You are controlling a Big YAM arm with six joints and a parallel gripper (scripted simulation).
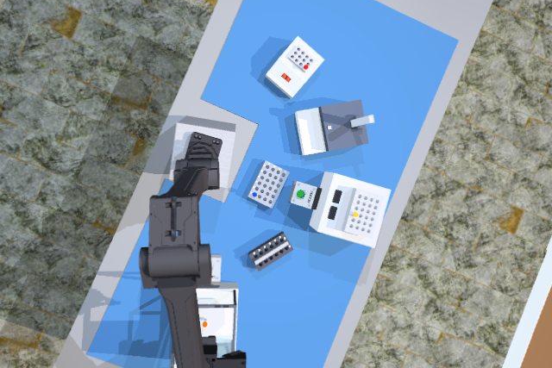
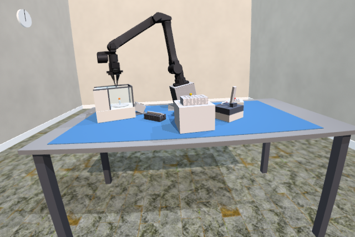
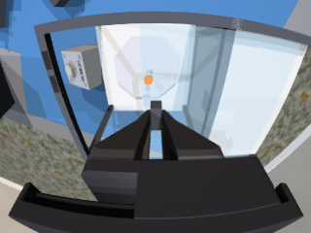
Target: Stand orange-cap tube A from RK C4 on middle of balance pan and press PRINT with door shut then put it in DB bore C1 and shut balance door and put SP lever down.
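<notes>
Tube A (image 3: 148, 81) (image 1: 204, 323) (image 2: 119, 98), with its orange cap, stands on the round pan inside the balance's glass box (image 2: 114, 114) (image 1: 222, 306) (image 3: 65, 97). My gripper (image 3: 155, 115) (image 2: 116, 84) points straight down at the top of the glass box, directly over the sliding top pane. Its fingers are shut on a small grey handle (image 3: 155, 104) of that pane. The balance's sloping front (image 3: 82, 68) (image 1: 216, 267) lies to one side of the box. I cannot tell how far the pane is slid.
The grey tube rack (image 1: 268, 184) holds a blue-capped tube (image 1: 254, 194). The dry block (image 1: 294, 66) holds a red-capped tube. The spectrophotometer (image 1: 332, 125) has its lever (image 2: 233, 94) up. The white mixer (image 1: 352, 208) holds a yellow-capped tube. The dark magnet block (image 1: 270, 250) lies near the balance.
</notes>
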